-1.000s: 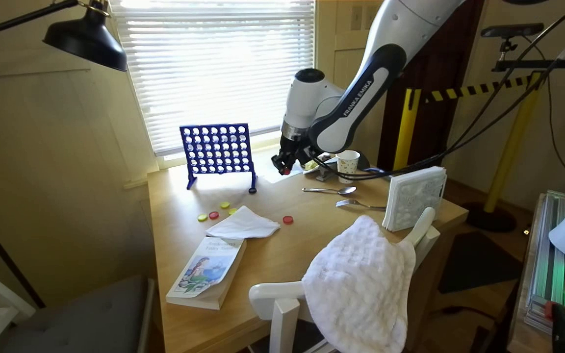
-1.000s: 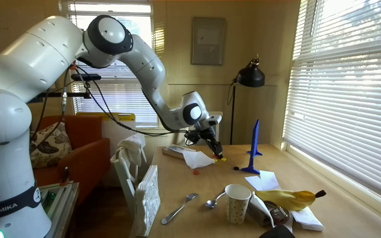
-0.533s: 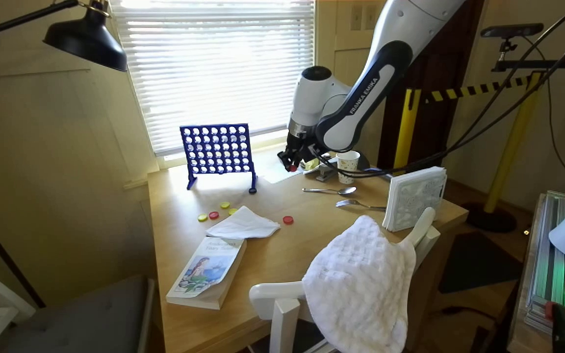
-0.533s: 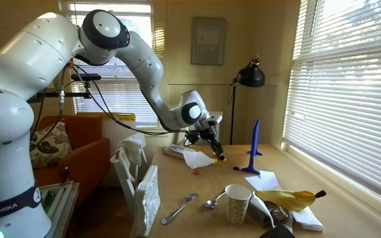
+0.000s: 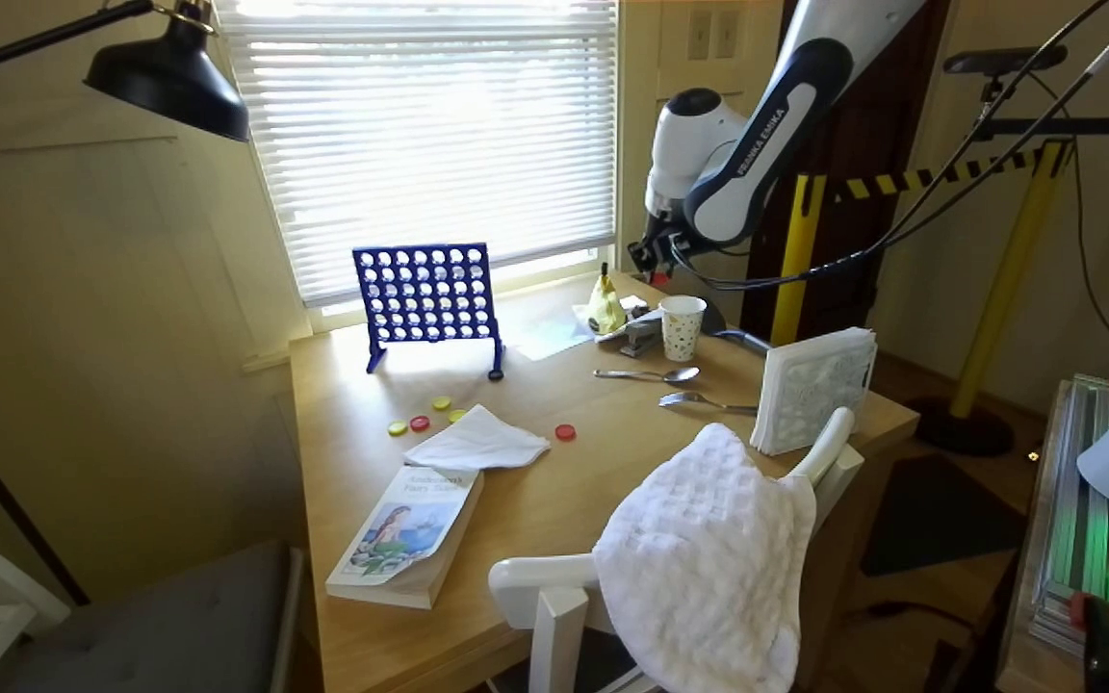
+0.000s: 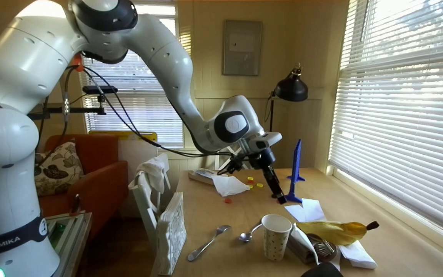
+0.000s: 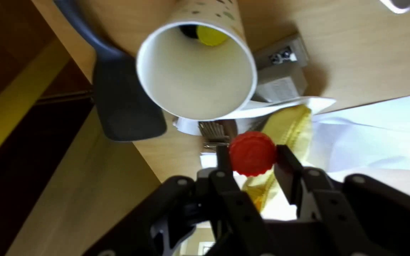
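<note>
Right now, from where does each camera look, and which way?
In an exterior view: behind the chair, facing the blinds across the table; arm and gripper show.
In an exterior view: behind the cup, facing the lamp; base, arm and gripper show.
On the wrist: facing down at the cup; fingers show, holding a red disc.
Both exterior views show the blue rack.

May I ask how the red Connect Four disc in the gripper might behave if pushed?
The red Connect Four disc is probably stiff: the gripper pinches it without visible bending. Stood on edge, it may roll, being round; its scalloped rim might limit slipping.
</note>
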`<state>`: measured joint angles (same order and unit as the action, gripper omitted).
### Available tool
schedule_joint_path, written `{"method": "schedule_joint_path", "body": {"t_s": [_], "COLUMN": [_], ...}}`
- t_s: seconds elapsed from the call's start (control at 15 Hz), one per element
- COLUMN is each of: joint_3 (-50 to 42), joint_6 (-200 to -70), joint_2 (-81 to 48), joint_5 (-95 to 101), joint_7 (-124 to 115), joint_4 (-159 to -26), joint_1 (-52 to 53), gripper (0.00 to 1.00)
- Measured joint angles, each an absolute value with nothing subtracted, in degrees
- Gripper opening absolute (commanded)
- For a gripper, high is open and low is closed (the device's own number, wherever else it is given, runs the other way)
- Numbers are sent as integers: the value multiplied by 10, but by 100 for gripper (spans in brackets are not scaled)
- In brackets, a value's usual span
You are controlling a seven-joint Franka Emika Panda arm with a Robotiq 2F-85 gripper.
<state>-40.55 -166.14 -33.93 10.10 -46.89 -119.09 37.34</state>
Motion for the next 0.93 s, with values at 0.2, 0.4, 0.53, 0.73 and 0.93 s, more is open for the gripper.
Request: {"method": "schedule_joint_path", "body": {"t_s": [0.2,0.4,0.53,0.73,0.93], "joint_3": [-400,-399,-400,-402,-403], "joint_6": [-1660,-1667,-1674,-1684,-1686], "joint_2": [-318,-308,-306,-306,-306], "joint_5": [101,101,101,101,101], "joint_7": [-469,-480,-491,-504,-518], "joint_4": [-1233,-1256,-1261,-1264,-1264], "joint_1": [361,360,361,360,360], "gripper": [10,10,10,60,74]}}
